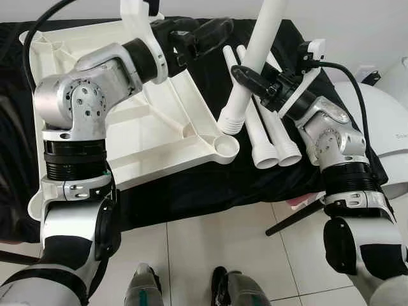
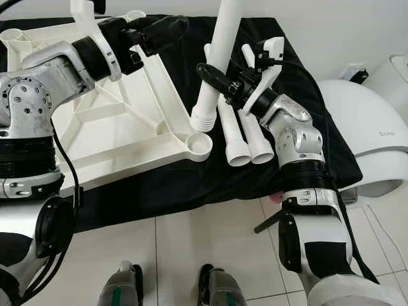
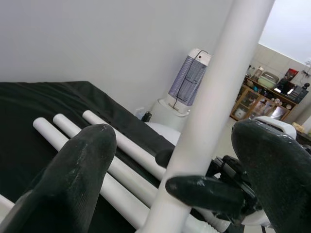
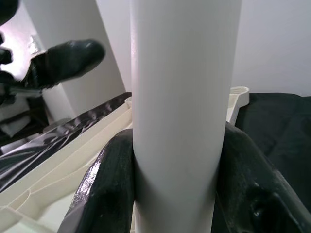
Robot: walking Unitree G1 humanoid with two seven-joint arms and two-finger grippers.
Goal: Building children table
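Three loose legs (image 1: 271, 137) lie right of the upturned tabletop (image 1: 153, 127). The right gripper (image 1: 250, 80), jaws clamped, holds a tilted leg (image 1: 258, 51). The left gripper (image 1: 204, 32) hovers with jaws apart.

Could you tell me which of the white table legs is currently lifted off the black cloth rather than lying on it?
The leg clamped in the right gripper: it stands tilted, threaded end just above the tabletop's corner socket. The other three legs lie flat side by side on the cloth.

The held table leg (image 1: 264, 38) runs off the picture's top edge.
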